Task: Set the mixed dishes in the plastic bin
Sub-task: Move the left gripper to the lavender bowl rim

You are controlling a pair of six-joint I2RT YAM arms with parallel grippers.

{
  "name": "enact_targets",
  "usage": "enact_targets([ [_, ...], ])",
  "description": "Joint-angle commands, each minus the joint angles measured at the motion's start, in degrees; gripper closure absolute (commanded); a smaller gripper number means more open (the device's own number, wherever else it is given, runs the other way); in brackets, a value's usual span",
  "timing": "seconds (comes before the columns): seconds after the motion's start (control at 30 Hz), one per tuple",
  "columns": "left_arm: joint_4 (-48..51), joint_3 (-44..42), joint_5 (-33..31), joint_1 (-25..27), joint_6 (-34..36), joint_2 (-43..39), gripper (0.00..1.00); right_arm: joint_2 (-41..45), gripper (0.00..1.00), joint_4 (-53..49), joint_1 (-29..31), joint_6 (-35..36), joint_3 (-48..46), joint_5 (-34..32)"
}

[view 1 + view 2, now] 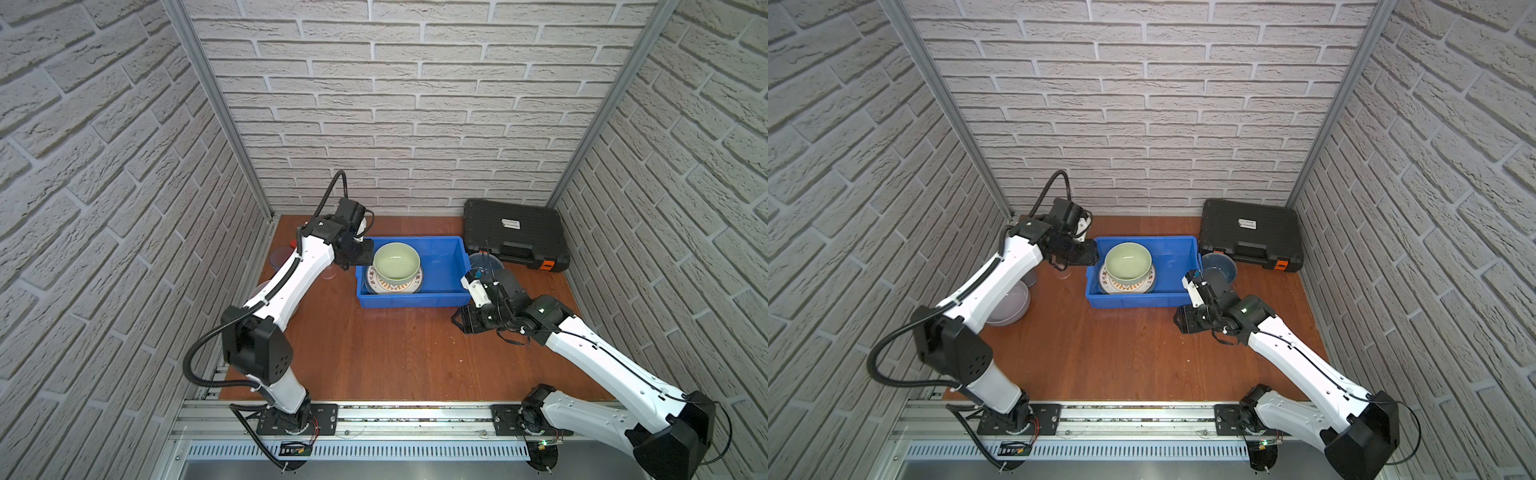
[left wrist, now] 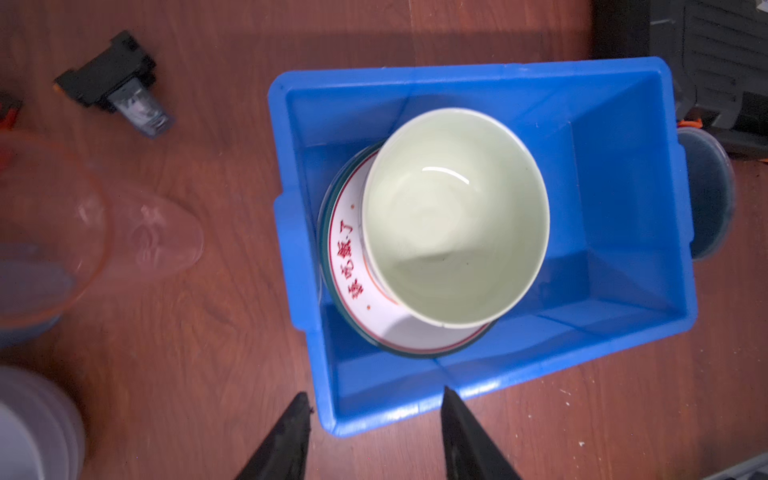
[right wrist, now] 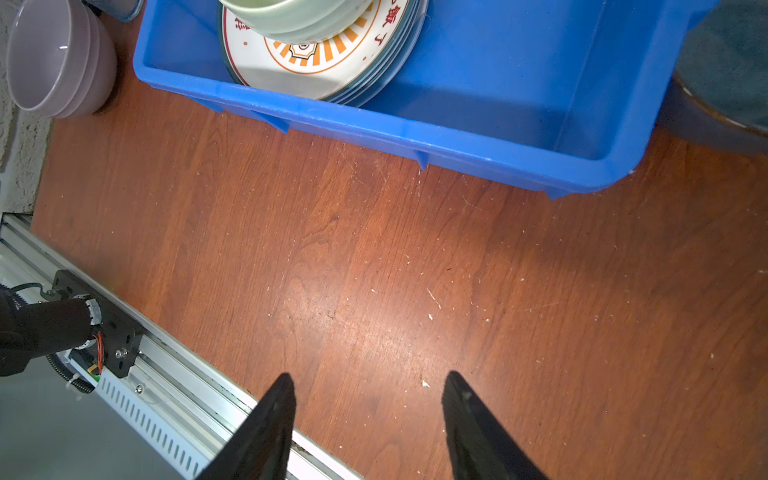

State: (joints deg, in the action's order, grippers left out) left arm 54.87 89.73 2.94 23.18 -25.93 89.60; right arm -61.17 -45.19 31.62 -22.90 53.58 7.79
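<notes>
Looking down through the left wrist camera, I see the left gripper (image 2: 376, 399) with its jaws standing well apart and nothing between them, poised over the left end wall of the bin (image 2: 623, 166). The bin sits mid-table toward the back edge in both top views. Inside it, at its left end, the green bowl (image 2: 455, 220) stands upright on a stack of plates (image 3: 291, 70), the top one carrying an orange sunburst and red lettering. The rest of the bin floor is bare.

The right gripper (image 3: 370, 378) hangs over open tabletop (image 3: 374, 270) in front of the bin's right end, jaws parted about as wide, gripping nothing.

Outside the bin, the dark blue bowl (image 1: 1219, 266) sits just beside its right end wall, in front of the black case (image 1: 513, 237) in the back right corner. The lavender bowl (image 1: 1013, 303) rests near the left edge, half under my left arm. A clear tumbler (image 2: 158, 237) stands left of the bin; a second may be beside it, but the blur stops me being sure.
</notes>
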Motion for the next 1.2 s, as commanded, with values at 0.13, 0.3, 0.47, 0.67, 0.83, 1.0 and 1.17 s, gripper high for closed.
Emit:
enact_targets([
  [0.13, 3.5, -12.1, -3.1, -10.3, -4.2, -18.6, 0.34, -1.6, 0.39, 2.8, 0.3, 2.8, 2.7, 1.5],
  [0.3, 5.3, -18.3, -0.4, -24.1, -2.5, -28.4, 0.24, -3.3, 0.38, 3.5, 0.4, 3.5, 3.4, 2.4],
  [0.47, 8.6, -20.8, -3.1, -32.5, -0.5, -28.7, 0.22, -5.0, 0.38, 3.9, 0.4, 3.8, 3.9, 4.2],
  [0.67, 6.2, -24.8, -2.0, -43.4, -0.5, -29.8, 0.22, -5.6, 0.37, 1.6, 0.4, 4.9, 5.9, 3.7],
  [0.83, 2.5, -28.4, 3.1, -53.8, -1.0, -28.8, 0.24, -5.2, 0.37, -0.2, 0.4, 5.5, 7.2, 3.3],
  [1.0, -2.5, -32.6, 8.2, -60.5, -1.2, -26.1, 0.27, -4.9, 0.37, 0.1, 0.4, 5.0, 7.1, 3.1],
  [1.17, -6.7, -35.2, 5.7, -60.7, -0.8, -21.9, 0.32, -4.3, 0.37, 0.5, 0.4, 3.5, 7.0, 3.1],
])
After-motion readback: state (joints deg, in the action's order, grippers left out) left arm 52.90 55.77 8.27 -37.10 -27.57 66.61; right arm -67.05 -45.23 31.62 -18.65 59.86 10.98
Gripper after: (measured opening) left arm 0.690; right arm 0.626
